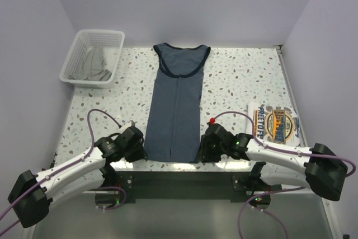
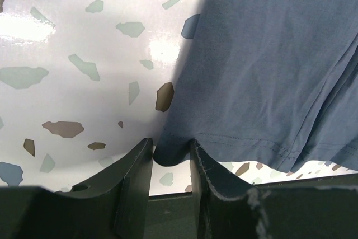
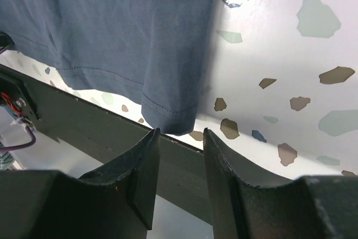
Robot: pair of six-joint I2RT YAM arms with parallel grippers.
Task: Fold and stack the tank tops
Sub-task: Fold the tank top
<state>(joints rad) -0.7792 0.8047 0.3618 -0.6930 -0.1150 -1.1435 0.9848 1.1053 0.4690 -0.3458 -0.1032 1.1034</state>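
Slate-blue tank top (image 1: 176,102) lies flat at the middle of the counter (image 1: 235,76). Its neck is at the far end and its hem is at the near edge. Both long sides appear folded inward, and they meet along a line down the centre.

White tank top (image 1: 275,124) sits near right as a folded packet with the round graphic facing up. It is well apart from the blue one.

Left tool (image 2: 172,152) is low at the near-left hem corner. In the left wrist view we see a narrow gap between its fingers. The rounded corner of the cloth sits in that gap and touches both inner faces. The gap is too wide for a pinch on thin cloth, so we log it as not clamped.

Right tool (image 3: 182,138) is at the near-right hem corner, also with a narrow gap. Here the corner ends just at the fingertips (image 3: 150,144) and is not between them.

White mesh basket (image 1: 92,57) stands far left on the counter, with grey cloth (image 1: 96,61) inside.
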